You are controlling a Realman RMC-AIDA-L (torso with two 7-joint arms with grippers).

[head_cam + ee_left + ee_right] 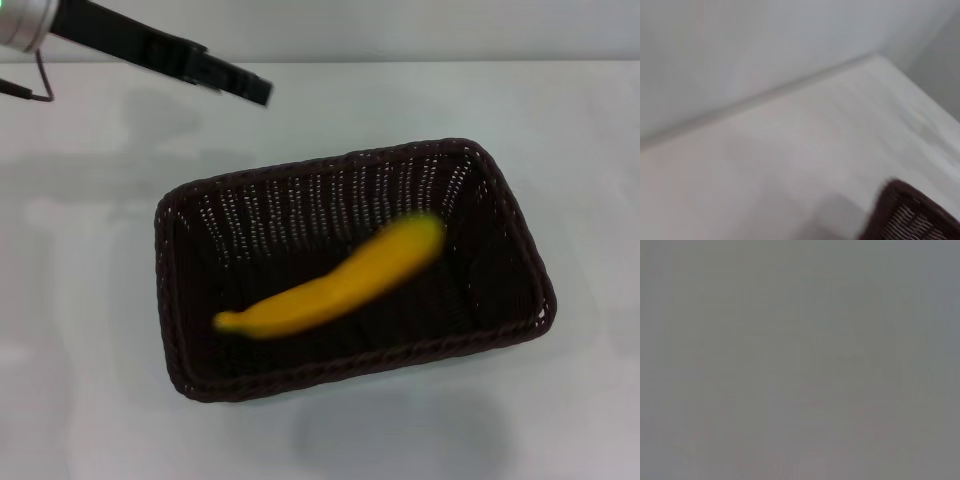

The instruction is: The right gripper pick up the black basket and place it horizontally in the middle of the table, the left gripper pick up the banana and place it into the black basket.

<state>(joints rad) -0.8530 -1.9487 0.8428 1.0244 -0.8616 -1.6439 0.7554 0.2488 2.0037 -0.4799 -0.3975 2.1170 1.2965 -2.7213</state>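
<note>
The black basket lies lengthwise across the middle of the white table, slightly turned. The yellow banana is inside it, lying diagonally, its image smeared, its dark stem tip toward the near left. My left gripper is above the table behind the basket's far left corner, apart from the banana and holding nothing. A corner of the basket shows in the left wrist view over the table. My right gripper is out of view; the right wrist view is plain grey.
A thin black cable hangs below the left arm at the far left. The table's far edge meets a pale wall. Bare tabletop surrounds the basket.
</note>
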